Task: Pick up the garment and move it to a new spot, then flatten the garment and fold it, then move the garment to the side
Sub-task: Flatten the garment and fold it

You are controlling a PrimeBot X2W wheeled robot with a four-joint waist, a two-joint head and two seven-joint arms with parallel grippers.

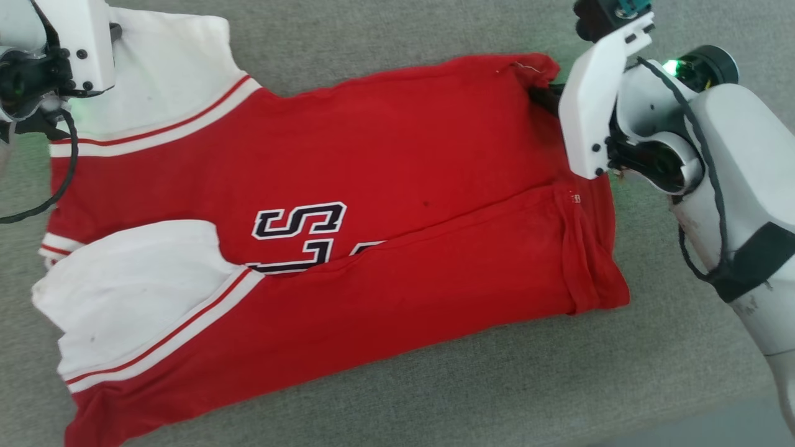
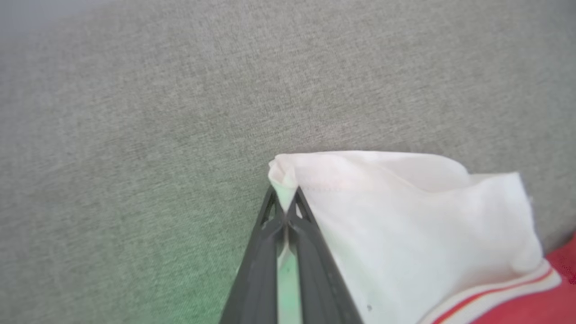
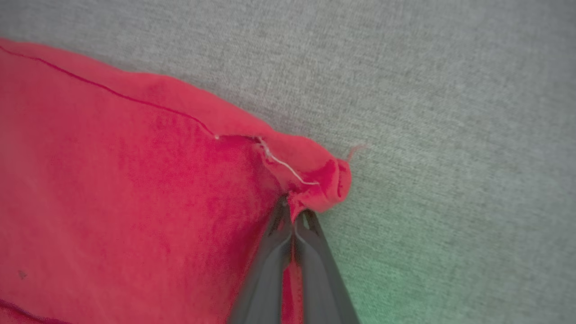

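A red thin-fabric T-shirt with white short sleeves and striped seam bands (image 1: 385, 161) is lying spread across a grey woven-fabric surface (image 1: 397, 43). In the head view its nearer long side is lying folded over the body, covering the lower part of the black-and-white chest lettering (image 1: 298, 225). The lettering is showing in that view alone.

The left gripper (image 2: 284, 200) is working at the shirt's farther white sleeve (image 1: 174, 74). The head view is giving only the white wrist housing over that sleeve. The left wrist view is showing the jaws pressed together on the sleeve's outer corner, with white cloth bunching just beyond the tips and a sliver of the red-and-white band at the lower right.

The right gripper (image 3: 294, 211) is sitting at the shirt's far hem corner. In the head view its dark fingers (image 1: 543, 98) are barely peeking out beside the white housing, touching the red edge. The right wrist view is showing the jaws closed on that rolled red corner, where a loose white thread (image 3: 288, 170) is trailing across the cloth.
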